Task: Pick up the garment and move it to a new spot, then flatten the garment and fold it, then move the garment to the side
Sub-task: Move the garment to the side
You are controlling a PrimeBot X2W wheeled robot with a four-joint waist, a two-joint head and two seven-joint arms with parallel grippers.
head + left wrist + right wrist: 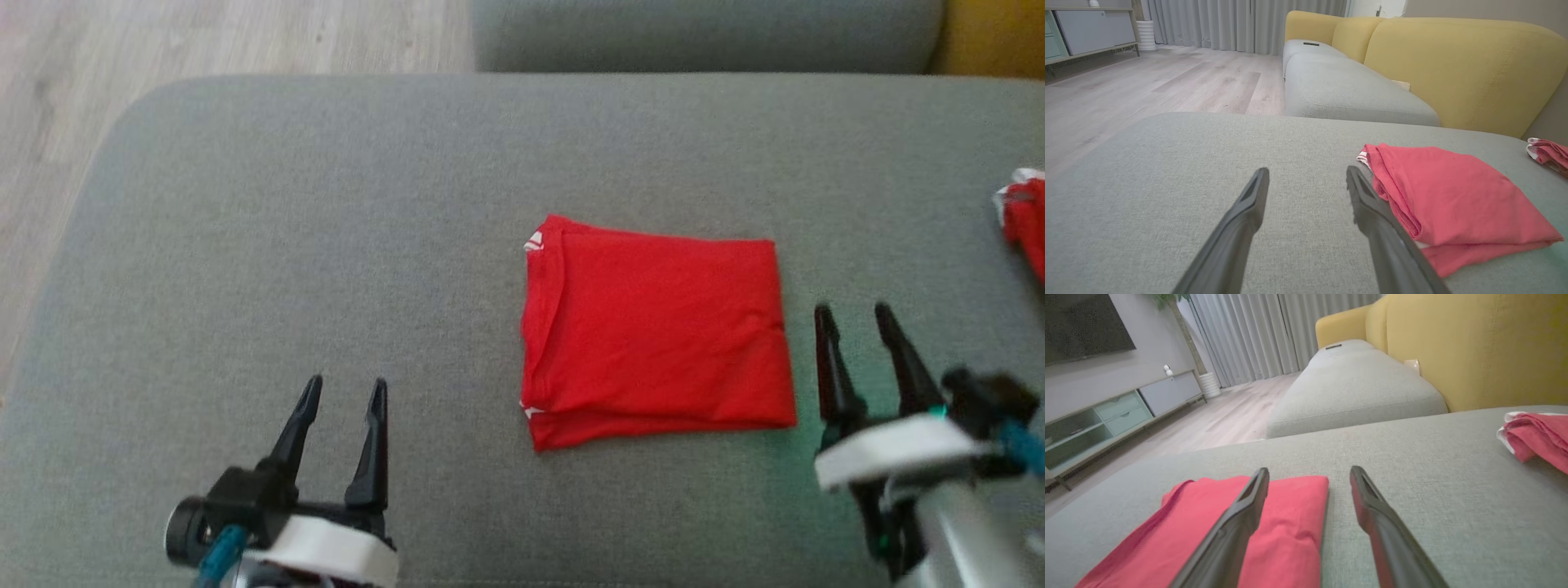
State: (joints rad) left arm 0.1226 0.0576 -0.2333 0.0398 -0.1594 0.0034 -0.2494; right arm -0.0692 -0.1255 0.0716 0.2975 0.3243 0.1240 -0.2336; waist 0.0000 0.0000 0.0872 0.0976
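Note:
A red garment (653,335) lies folded into a neat rectangle on the grey cushion (326,245), a bit right of centre. Its folded edges with white trim face left. My left gripper (343,392) is open and empty at the lower left, well clear of the cloth. My right gripper (853,314) is open and empty just beyond the garment's right edge. In the left wrist view the garment (1453,200) lies to the right of the open gripper (1306,175). In the right wrist view the garment (1282,522) sits under the left finger of the open gripper (1309,473).
Another red and white cloth (1024,212) lies at the cushion's far right edge. Behind stands a sofa with grey seats (1347,90) and yellow backs (1457,69). Wooden floor (163,41) lies beyond the cushion's left and far edges.

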